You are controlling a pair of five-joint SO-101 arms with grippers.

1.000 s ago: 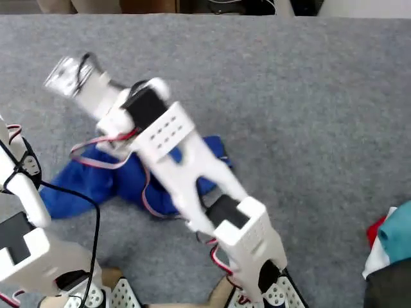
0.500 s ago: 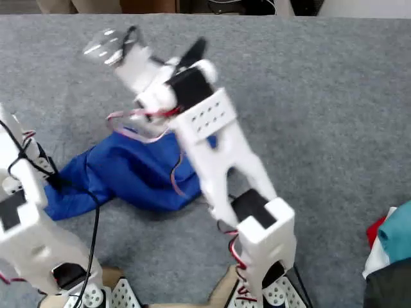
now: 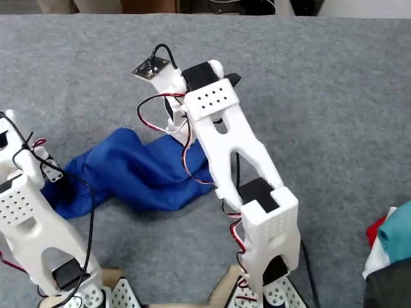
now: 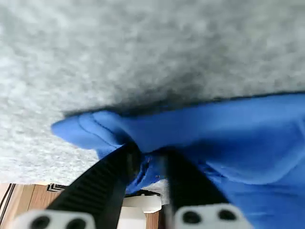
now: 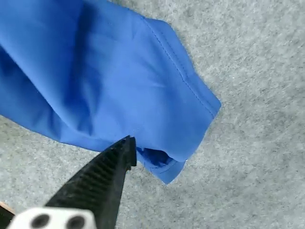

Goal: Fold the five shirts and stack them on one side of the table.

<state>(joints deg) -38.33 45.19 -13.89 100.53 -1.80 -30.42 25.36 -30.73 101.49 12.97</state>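
A crumpled blue shirt (image 3: 138,170) lies on the grey cloth-covered table, left of centre. My left gripper (image 3: 46,172) is at its left end. In the left wrist view this gripper (image 4: 148,167) is shut on a fold of the blue shirt (image 4: 214,133), with cloth squeezed between both black fingers. My right arm (image 3: 234,151) leans over the shirt's right end, and its gripper (image 3: 215,86) is open. One black finger (image 5: 114,164) hovers at the hemmed corner of the shirt (image 5: 119,81), while the other sticks out sideways (image 3: 232,79).
A heap of other clothes (image 3: 388,247), teal, red, white and dark, sits at the table's right edge. Bare grey table surface (image 3: 321,109) stretches across the back and right. Both arm bases (image 3: 257,289) stand at the near edge.
My right arm has swung from the back left toward the centre, over the shirt. The shirt has bunched up. My left arm has moved in at its left end.
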